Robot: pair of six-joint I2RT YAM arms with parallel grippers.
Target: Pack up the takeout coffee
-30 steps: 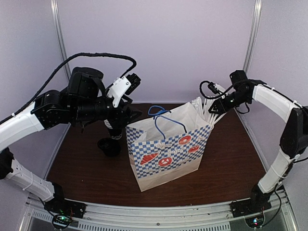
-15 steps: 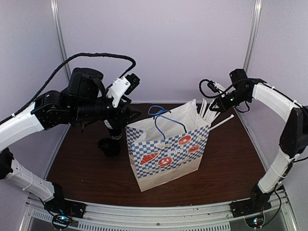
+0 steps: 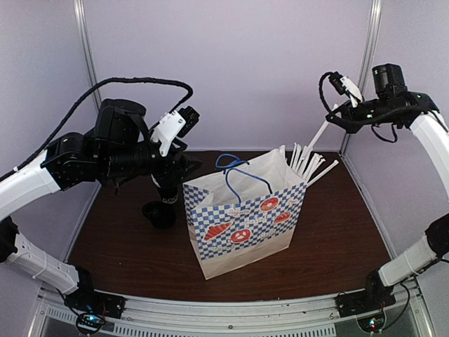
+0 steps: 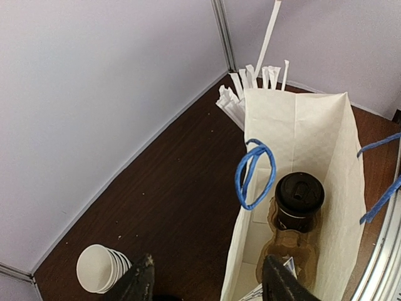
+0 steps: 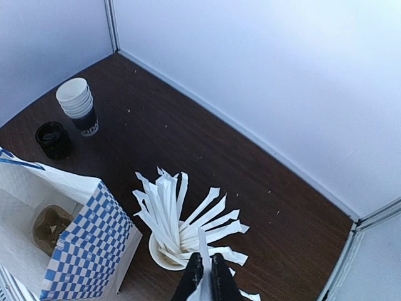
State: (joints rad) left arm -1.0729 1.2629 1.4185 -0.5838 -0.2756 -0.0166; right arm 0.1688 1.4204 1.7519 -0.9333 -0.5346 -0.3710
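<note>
Takeout coffee point(image 4: 299, 199) stands upright inside the checkered bag point(image 3: 242, 232) at mid counter point(image 3: 337, 232), lid on. Left claw point(image 4: 207, 285) is spread and empty, hovering over the bag's left rim, with the stack of lidless cups point(image 4: 100, 285) on the counter to the left. Right claw point(image 5: 203, 276) is pressed together on one white stick point(image 3: 321, 130), held high above the white cup point(image 5: 156, 251) of sticks at the bag's far right corner.
</note>
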